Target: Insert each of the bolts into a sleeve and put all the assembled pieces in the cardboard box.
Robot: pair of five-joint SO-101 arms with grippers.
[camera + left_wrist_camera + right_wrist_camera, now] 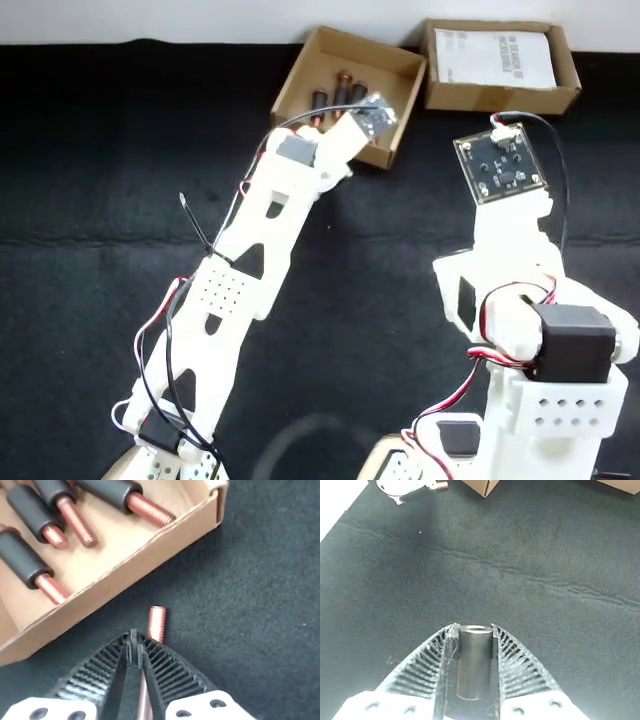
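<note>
My left gripper (135, 639) is shut above a copper bolt (156, 622) on the mat, whose threaded tip sticks out past the fingertips just outside the cardboard box (150, 555). Several assembled pieces (30, 560), black sleeves with copper bolts through them, lie inside that box. In the high view the left arm's wrist (365, 118) is at the box's (345, 55) near wall. My right gripper (474, 629) is shut on a dark sleeve (472, 662) with its open end pointing forward, above the black mat. The left gripper above the bolt (440, 485) is far off across the mat.
A second cardboard box (500, 90) holding a printed sheet stands at the back right, beside the first box. The black mat (100, 180) covers the table. The right arm's wrist board (500, 165) sits over the mat to the right of the left arm.
</note>
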